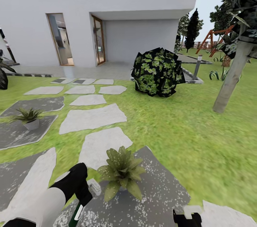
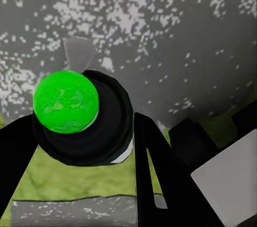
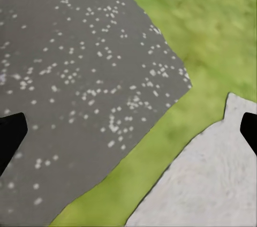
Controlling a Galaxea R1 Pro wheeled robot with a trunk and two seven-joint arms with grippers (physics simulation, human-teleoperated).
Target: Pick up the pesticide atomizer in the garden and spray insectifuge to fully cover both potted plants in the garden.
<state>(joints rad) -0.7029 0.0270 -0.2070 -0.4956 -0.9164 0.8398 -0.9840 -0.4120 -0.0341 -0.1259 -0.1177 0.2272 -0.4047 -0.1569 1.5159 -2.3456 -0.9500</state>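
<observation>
Down low, the pesticide atomizer (image 2: 80,117), here green-topped, is gripped between the left gripper (image 1: 80,198) fingers, just beside the nearer potted plant (image 1: 121,171) on a dark speckled slab (image 1: 160,191); second potted plant (image 1: 29,117) is seen well apart; right gripper (image 3: 128,130) is held wide, nothing between fingertips.

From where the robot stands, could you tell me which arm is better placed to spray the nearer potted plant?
Left. Its hand already holds the atomizer, beside the nearer potted plant on the dark slab. The right hand is open, holding nothing.
</observation>
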